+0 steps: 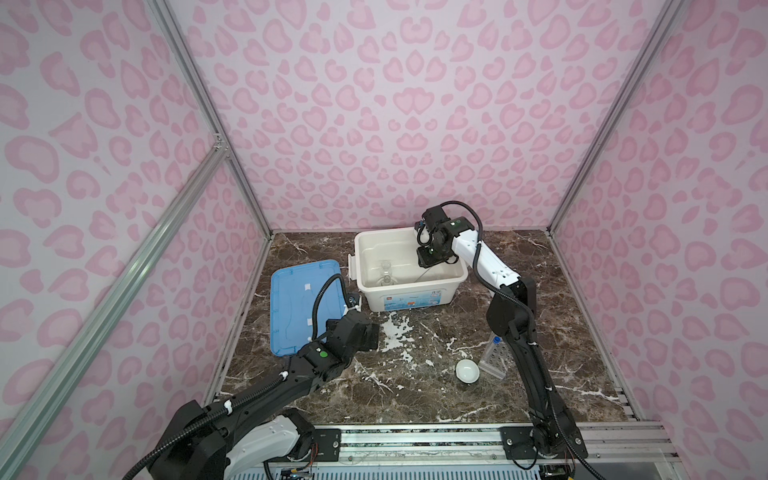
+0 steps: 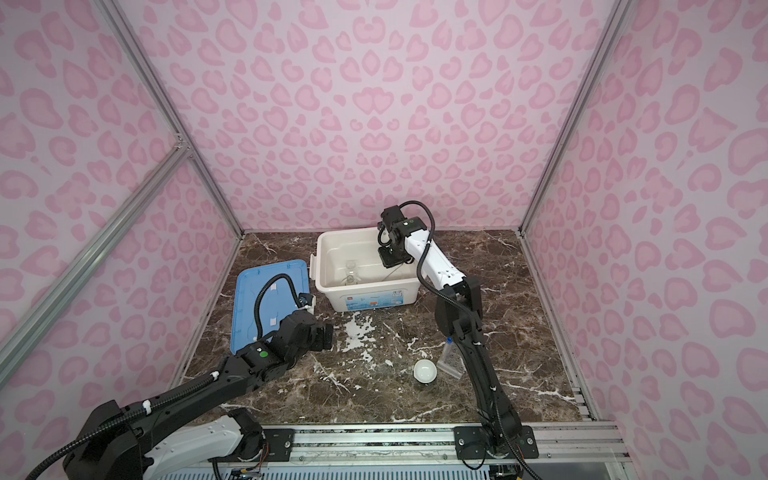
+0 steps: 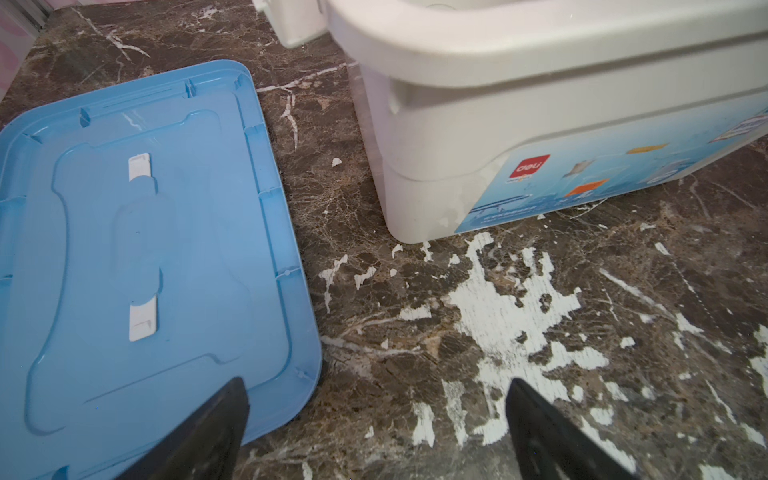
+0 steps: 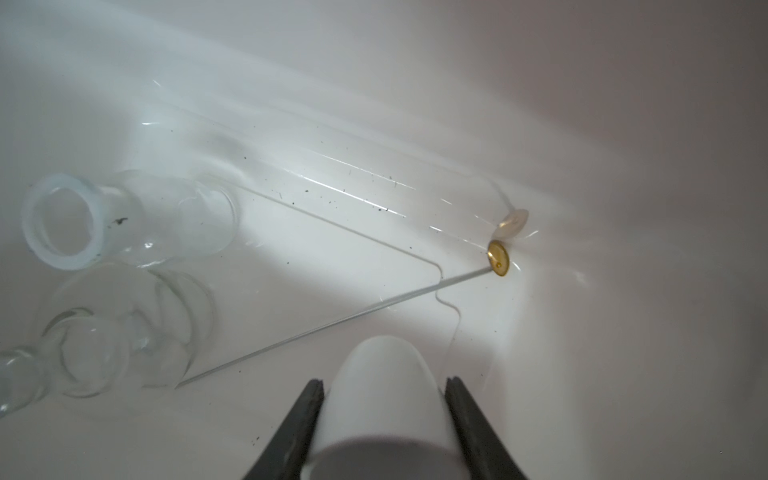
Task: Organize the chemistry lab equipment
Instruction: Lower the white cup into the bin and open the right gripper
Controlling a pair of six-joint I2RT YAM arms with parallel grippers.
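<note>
My right gripper (image 4: 384, 384) reaches down into the white storage box (image 1: 376, 296) and is shut on a small white ceramic dish (image 4: 386, 415), one finger on each side. Two clear glass flasks (image 4: 124, 220) (image 4: 116, 328) stand upright on the box floor, seen in a top view as flasks (image 1: 385, 272). A second white dish (image 1: 467, 369) sits on the marble next to the clear tube rack (image 1: 494, 359), which holds a blue-capped test tube (image 1: 496, 340). My left gripper (image 3: 376, 386) hovers open over bare marble between lid and box, with nothing in it.
The flat blue lid (image 3: 124, 249) lies left of the box (image 3: 457, 124), also seen as the lid (image 1: 295, 307). A thin rod with a gold disc end (image 4: 497, 258) rests on the box floor. The right arm passes above the rack. Pink patterned walls enclose the table.
</note>
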